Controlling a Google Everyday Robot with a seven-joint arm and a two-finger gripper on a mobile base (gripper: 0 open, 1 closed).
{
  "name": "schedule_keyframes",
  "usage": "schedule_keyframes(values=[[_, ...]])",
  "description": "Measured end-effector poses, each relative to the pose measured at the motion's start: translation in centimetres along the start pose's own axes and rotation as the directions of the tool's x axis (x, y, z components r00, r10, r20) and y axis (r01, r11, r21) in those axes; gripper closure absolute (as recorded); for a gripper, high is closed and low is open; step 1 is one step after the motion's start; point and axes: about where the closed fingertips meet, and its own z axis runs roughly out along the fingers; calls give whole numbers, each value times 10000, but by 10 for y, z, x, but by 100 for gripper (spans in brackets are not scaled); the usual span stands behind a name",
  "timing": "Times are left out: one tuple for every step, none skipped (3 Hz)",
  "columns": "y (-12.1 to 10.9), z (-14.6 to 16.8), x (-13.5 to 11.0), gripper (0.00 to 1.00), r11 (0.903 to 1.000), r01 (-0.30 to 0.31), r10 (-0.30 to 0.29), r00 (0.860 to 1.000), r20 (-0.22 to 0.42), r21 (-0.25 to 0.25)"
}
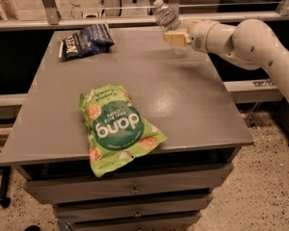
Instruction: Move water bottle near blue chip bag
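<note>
Bottle (164,16) is at the far right of the desk (183,95), between the fingers of the closing claw (175,36); it leans, with its white cap up and to the left; its clear bottom end shows just under the claw, and I cannot tell if that end touches the desk. The claw is still closing around the lower part of the bottle; the pale fingers (172,37) do not hold it yet. The cream arm (250,40) comes in from the right, over the far right edge of the desk.

The blue bag (86,40) lies flat at the far left corner of the desk, well apart from the bottle; bare grey desk lies between them. A green bag (118,126) lies near the front edge, left of the middle; its low corner hangs over that edge. Drawers (135,190) sit under the desk top. A grey rail (135,20) runs along behind the desk.
</note>
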Motion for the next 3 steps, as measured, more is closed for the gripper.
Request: schedule_keyframes(values=[[1,6,-6,64,9995,-305,309,9989,359,-94],[11,16,-31,88,9980,-398,442,9947,930,-488],[23,23,-47,100,9957,-397,498,9911,1233,-831]])
